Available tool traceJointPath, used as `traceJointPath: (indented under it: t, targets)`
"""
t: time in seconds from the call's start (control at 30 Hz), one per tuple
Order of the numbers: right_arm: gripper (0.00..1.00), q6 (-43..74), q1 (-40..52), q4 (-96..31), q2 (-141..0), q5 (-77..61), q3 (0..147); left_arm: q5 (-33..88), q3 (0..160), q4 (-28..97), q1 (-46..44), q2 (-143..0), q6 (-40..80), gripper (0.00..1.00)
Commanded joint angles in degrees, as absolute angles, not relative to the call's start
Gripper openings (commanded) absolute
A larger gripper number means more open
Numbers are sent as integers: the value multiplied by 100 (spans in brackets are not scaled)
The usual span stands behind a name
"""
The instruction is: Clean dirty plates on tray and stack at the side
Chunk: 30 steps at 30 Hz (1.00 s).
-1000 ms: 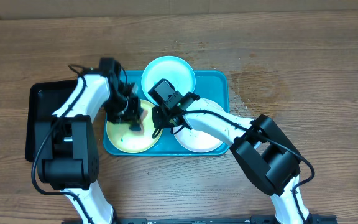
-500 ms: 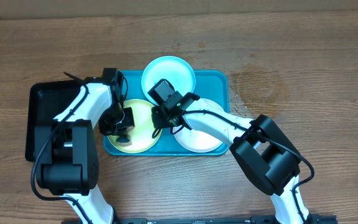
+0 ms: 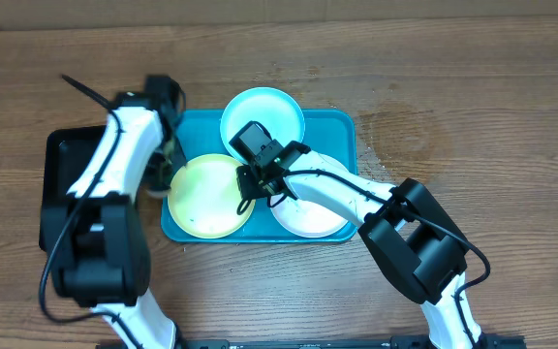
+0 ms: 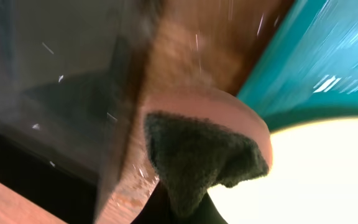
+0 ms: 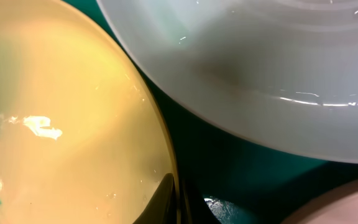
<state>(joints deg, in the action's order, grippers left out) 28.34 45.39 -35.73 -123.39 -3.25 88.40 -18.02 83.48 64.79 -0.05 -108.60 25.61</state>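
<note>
Turquoise tray (image 3: 342, 128) is seen at mid-worktop (image 3: 473, 97), with a black tray (image 3: 66, 160) just beside its left edge. A strip of wood is seen between the two trays in the left wrist view. Yellow-green plate (image 3: 206, 199) is set in the tray's front-left corner, and a small teal smear is noted near its front rim. White plate (image 3: 308, 218) lies front-right, partly covered by the right arm. Mint-blue plate (image 3: 264, 114) overhangs the far rim. Left gripper (image 3: 166, 160) is blurred over the tray's left edge, its jaws closed on a sponge (image 4: 197, 155) with the dark scouring face shown. Right gripper (image 5: 179, 199) is held low between the plates, jaws pinched on the yellow-green plate's right rim. A broad stretch of worktop lies to the right of the tray.
</note>
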Motion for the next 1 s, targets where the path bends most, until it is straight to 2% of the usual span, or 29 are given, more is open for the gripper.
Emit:
traceJointPath:
  t: [0.0,0.1,0.27,0.43,0.53,0.73,0.87,0.97]
  targets:
    - [4,2458,4582,-3686,-12296,-3,9411,-1385,8801,6471,399,-10088,2703,4]
    - [4,2112,4696,-3986,-12204,563,9865,-878,8851,6401,954,-9751,2705,4]
    - [4,1363,5028,-4873,-12160,2646,10881,137,8851,6582,2257,-9590,2703,4]
    - [4,58,5413,-5269,-12160,4289,11585,482,8814,6742,3218,-9662,2703,4]
    - [4,-489,5666,-5256,-12160,5120,11804,685,8814,6759,3577,-9664,2703,4]
    - [4,-502,6169,-5122,-12160,6639,11902,753,8814,6772,3710,-9664,2707,4]
    - [4,-467,6342,-5131,-12160,6497,11900,753,8814,6866,3704,-9664,2707,4]
    - [4,-370,6272,-5251,-12162,5022,11893,762,8814,6925,3693,-9664,2709,4]
